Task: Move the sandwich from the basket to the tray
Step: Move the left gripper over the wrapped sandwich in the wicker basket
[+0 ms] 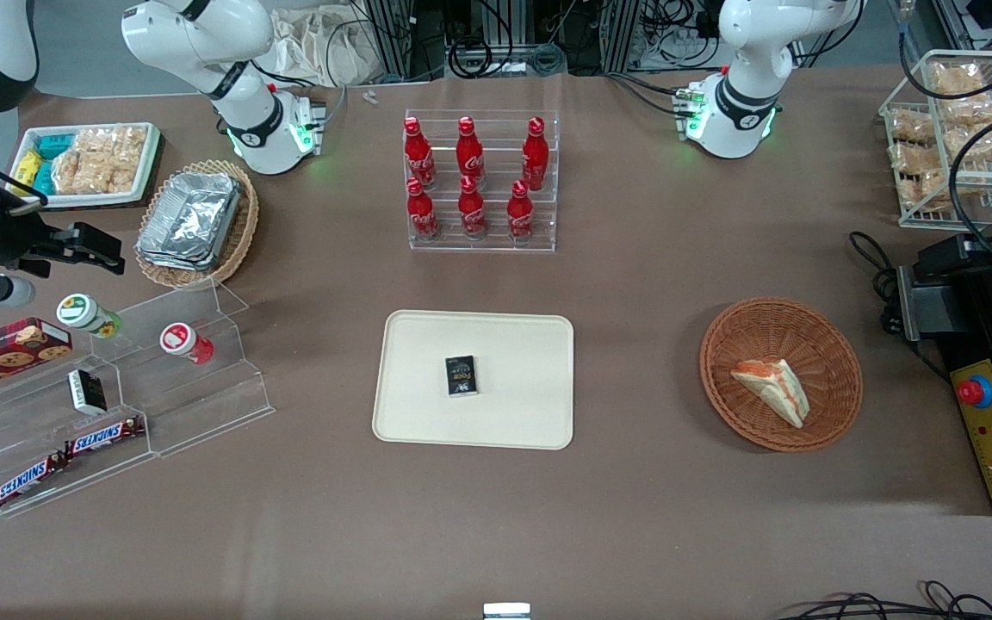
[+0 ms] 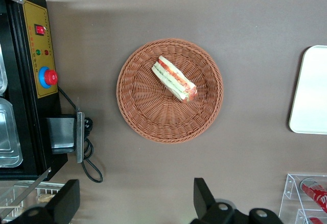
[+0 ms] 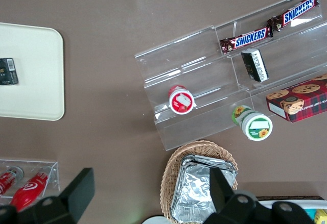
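Observation:
The sandwich (image 1: 771, 389), a pale triangular wedge with red-orange layers, lies in the round reddish-brown wicker basket (image 1: 724, 344) toward the working arm's end of the table. The cream tray (image 1: 513, 344) lies mid-table beside the basket, with a small black box (image 1: 461, 375) on it. My left gripper (image 1: 928, 251) hangs high above the table, farther from the front camera than the basket. In the left wrist view the gripper (image 2: 135, 203) is open and empty, well apart from the sandwich (image 2: 174, 79), the basket (image 2: 138, 106) and the tray's edge (image 2: 311, 91).
A black machine with a yellow panel and red button (image 1: 991, 430) stands beside the basket, with a looped cable (image 2: 89, 163). A clear rack of red bottles (image 1: 479, 181) stands farther back than the tray. A wire rack of snacks (image 1: 952, 138) stands at the working arm's end.

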Robot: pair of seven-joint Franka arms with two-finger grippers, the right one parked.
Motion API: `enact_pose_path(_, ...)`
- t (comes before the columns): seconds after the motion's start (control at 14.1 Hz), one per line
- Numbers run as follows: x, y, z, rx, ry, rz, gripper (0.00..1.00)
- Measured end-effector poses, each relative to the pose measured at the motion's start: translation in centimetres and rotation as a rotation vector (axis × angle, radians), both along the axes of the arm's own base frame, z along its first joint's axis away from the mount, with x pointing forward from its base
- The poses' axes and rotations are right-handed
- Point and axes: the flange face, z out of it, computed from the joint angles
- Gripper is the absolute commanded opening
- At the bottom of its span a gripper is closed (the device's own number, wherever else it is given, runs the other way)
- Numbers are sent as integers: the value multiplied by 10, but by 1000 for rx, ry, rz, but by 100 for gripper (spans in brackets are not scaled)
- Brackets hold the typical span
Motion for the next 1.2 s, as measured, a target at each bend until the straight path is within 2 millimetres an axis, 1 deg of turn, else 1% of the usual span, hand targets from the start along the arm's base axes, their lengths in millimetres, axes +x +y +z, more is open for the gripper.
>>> enact_pose_path(0.35, 0, -1, -2, 0, 8, -2, 100)
enact_pose_path(0.42, -1, -1, -8, 0, 27, -2, 100)
enact_pose_path(0.49, -1, -2, -22, 2, 59, 9, 100)
enact_pose_path(0.57, -1, -2, -44, 7, 101, 40, 100)
enact_pose_path(0.64, 2, -2, -75, 11, 131, 79, 100)
enact_pose_path(0.78, 13, -6, -143, 9, 120, 146, 100)
enact_pose_path(0.85, 16, -8, -173, 3, 107, 177, 100)
enact_pose_path(0.92, 16, -11, -198, -6, 94, 216, 100)
enact_pose_path(1.06, 12, -18, -235, -18, 46, 329, 100)
enact_pose_path(1.2, 7, -23, -266, -31, -13, 444, 100)
